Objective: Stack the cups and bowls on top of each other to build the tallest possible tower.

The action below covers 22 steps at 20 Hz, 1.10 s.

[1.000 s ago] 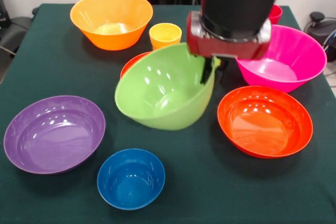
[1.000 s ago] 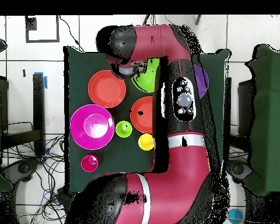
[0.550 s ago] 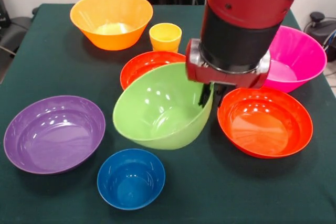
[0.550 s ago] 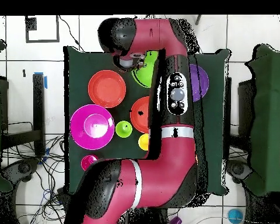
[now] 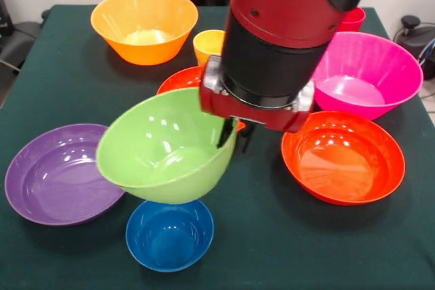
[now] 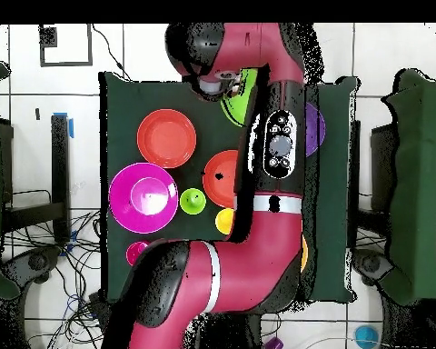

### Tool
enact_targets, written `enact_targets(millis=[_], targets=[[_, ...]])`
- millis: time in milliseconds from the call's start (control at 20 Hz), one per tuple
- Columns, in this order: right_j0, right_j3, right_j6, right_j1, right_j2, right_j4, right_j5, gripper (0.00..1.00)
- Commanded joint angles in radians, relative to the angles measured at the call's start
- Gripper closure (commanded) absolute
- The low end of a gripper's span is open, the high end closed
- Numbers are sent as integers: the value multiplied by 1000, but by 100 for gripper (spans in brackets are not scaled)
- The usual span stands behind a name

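Note:
My gripper (image 5: 234, 135) is shut on the rim of the lime-green bowl (image 5: 163, 146), one finger inside and one outside. The bowl hangs tilted in the air above the small blue bowl (image 5: 170, 237) and the edge of the purple bowl (image 5: 51, 176). Seen from overhead, the arm covers most of the green bowl (image 6: 232, 102). The deep orange bowl (image 5: 144, 24), yellow-orange cup (image 5: 208, 44), magenta bowl (image 5: 367, 73), red cup (image 5: 353, 17) and two red-orange bowls (image 5: 343, 157) (image 5: 178, 81) stand apart on the table. The green cup (image 6: 193, 201) shows only from overhead.
All the pieces stand on a dark green tablecloth (image 5: 61, 93). Bare cloth lies along the near edge to the right of the blue bowl. The thick red arm (image 6: 276, 164) crosses the table's middle in the overhead view and hides part of the purple bowl (image 6: 315, 127).
The gripper has carried the green bowl leftward and nearer in the front view, from beside the magenta bowl to over the blue bowl. The bowl still hangs at about the same height.

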State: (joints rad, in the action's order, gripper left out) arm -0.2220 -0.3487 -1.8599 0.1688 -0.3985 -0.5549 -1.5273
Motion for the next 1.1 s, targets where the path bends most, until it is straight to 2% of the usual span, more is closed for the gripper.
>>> enact_targets(millis=[50,300,500,850,1100], targets=[[19,117,213,14,-106,-114,-120,100],[18,151,227,-1,-152,-167,-131,100],[17,179,238,-13,-212,-241,-138,100],[-12,208,294,-53,-401,-433,-117,100],[-46,215,331,-57,-604,-638,-150,100]])
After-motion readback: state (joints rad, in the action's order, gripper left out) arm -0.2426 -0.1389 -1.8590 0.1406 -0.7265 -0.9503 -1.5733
